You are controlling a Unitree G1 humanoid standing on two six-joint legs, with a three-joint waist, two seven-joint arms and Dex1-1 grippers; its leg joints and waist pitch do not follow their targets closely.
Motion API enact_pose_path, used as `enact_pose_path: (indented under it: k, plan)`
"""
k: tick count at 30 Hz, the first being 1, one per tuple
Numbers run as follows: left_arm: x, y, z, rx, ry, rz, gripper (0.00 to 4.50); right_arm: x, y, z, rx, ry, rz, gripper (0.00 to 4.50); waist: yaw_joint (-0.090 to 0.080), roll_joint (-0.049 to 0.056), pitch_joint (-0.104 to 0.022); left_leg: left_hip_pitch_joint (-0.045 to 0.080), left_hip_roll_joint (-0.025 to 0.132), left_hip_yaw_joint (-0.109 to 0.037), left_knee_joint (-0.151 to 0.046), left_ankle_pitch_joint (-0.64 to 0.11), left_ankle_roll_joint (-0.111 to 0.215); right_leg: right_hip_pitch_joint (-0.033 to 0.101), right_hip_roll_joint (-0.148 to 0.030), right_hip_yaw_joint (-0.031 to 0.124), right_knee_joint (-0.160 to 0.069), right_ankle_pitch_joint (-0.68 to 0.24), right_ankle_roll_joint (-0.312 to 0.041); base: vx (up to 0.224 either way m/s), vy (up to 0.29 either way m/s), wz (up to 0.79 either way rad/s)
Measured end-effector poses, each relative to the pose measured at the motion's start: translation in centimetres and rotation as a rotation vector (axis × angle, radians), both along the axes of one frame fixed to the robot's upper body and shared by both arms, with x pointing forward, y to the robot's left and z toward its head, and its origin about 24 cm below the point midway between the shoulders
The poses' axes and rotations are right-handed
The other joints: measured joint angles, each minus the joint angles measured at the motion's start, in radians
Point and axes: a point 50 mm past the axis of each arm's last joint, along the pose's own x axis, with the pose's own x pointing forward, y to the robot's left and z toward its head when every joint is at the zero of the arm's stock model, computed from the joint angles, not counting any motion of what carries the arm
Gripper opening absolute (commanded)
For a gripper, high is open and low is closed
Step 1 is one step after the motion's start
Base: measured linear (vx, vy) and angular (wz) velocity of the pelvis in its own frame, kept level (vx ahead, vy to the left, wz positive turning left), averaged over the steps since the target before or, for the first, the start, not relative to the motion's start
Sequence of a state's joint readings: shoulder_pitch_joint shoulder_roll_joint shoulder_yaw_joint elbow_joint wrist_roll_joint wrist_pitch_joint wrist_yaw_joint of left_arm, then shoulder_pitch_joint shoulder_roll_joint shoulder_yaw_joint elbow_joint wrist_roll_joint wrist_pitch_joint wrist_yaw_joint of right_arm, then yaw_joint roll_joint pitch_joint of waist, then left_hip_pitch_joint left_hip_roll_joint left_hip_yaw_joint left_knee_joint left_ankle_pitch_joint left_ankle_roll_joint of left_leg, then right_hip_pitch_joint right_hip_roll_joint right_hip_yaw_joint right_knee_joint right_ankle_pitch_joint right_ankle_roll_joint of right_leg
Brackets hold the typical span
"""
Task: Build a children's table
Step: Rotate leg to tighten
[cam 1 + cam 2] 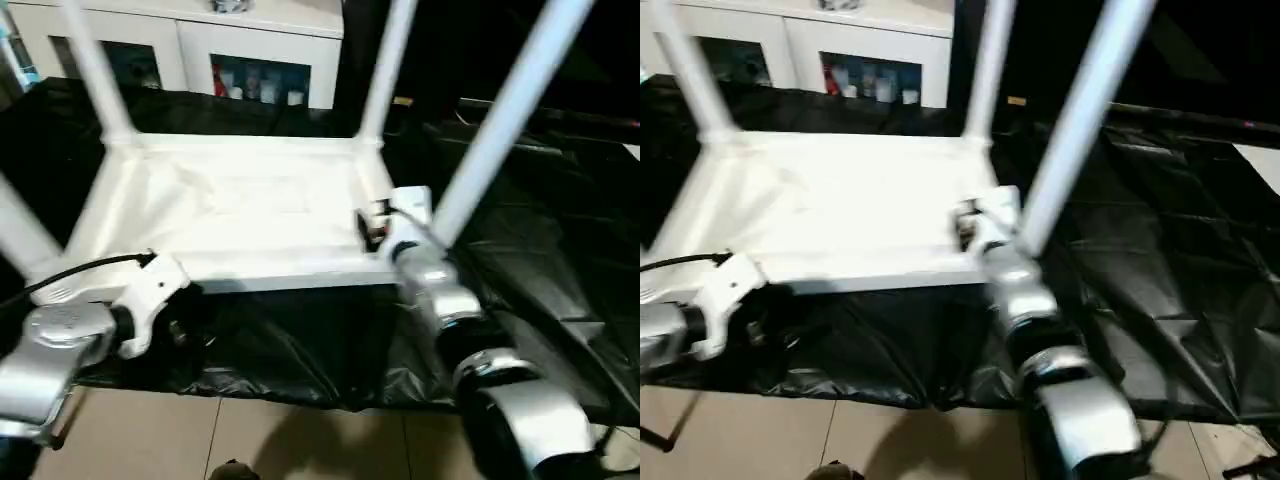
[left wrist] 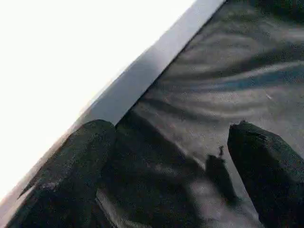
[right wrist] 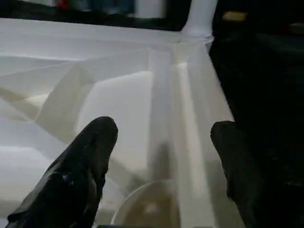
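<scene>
The white children's table lies upside down on a black sheet, its rimmed underside (image 1: 240, 210) facing up. Its legs rise from the corners: far left (image 1: 95, 70), far right (image 1: 385, 70), near right (image 1: 510, 110) and near left (image 1: 20, 235). My left gripper (image 2: 171, 161) is open just in front of the table's near rim (image 2: 142, 76) by the left corner, with only black sheet between its fingers. My right gripper (image 3: 161, 147) is open at the near right corner, its fingers standing either side of the right rim (image 3: 190, 109), beside the near right leg's base.
A white cabinet with glass doors (image 1: 200, 50) stands behind the table. The crumpled black sheet (image 1: 540, 260) spreads out to the right and hangs over the front edge. Beige tiled floor (image 1: 250, 440) lies in front.
</scene>
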State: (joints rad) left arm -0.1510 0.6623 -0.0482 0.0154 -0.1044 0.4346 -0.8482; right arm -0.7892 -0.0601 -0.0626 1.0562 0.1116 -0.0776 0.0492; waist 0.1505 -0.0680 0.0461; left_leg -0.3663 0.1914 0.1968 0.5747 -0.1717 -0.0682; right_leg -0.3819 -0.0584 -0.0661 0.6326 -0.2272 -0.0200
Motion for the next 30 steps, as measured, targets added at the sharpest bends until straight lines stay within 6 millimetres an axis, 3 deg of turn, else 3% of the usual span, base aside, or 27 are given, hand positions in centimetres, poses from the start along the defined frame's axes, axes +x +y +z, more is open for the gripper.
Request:
enact_pose_path:
  k: [5,10,14,17,21,25,30]
  plan:
    - [0.3,0.1,-0.1,0.009,-0.056,0.037,4.42,0.2,-4.0,0.3,-0.043,-0.011,-0.113,3.61,-0.008,0.000,0.000,-0.002,0.000,0.000,0.005,-0.001,0.002,0.000,0.000,0.000,0.001,0.001,0.001,0.000,0.000,0.00]
    - [-0.9,0.6,-0.2,-0.167,-0.182,0.128,4.42,0.1,-7.1,0.7,-0.078,-0.022,-0.116,3.61,-0.016,0.005,0.003,-0.002,0.002,0.000,0.006,-0.002,0.003,0.000,0.000,0.000,0.001,0.001,0.001,0.000,0.000,0.00]
    - [-1.7,0.7,0.7,-0.270,-0.279,0.149,4.42,-0.1,-6.1,0.7,-0.041,-0.045,0.012,3.61,-0.035,0.006,0.003,-0.002,0.003,0.000,0.006,-0.002,0.003,-0.001,0.001,-0.001,0.002,0.001,0.000,0.000,0.000,0.00]
    - [-2.8,1.9,1.1,-0.311,-0.408,0.242,4.42,-1.3,-4.8,0.3,-0.048,-0.078,0.177,3.61,-0.042,0.007,0.003,-0.002,0.003,0.000,0.006,-0.003,0.005,0.000,0.001,0.000,0.000,0.001,0.000,0.000,0.000,0.00]
    - [-3.9,3.9,1.2,-0.302,-0.529,0.384,4.42,-3.4,-3.6,-1.5,-0.064,-0.035,0.328,3.61,-0.037,0.009,0.005,-0.002,0.003,0.000,0.007,-0.003,0.006,0.000,0.001,0.000,-0.001,0.001,0.000,0.000,0.000,0.00]
    - [-4.5,4.1,1.2,-0.332,-0.617,0.461,4.42,-5.0,-1.9,-1.7,-0.067,-0.037,0.475,3.61,-0.033,0.011,0.006,-0.001,0.003,0.000,0.008,-0.004,0.006,0.002,0.001,0.000,-0.001,0.001,0.001,0.000,0.000,0.00]
    - [-4.7,3.8,1.0,-0.354,-0.686,0.523,4.42,-6.8,-2.3,-1.6,-0.079,-0.017,0.554,3.61,-0.032,0.011,0.006,-0.001,0.003,0.000,0.009,-0.004,0.006,0.002,0.001,0.000,-0.001,0.001,0.001,0.000,0.000,0.00]
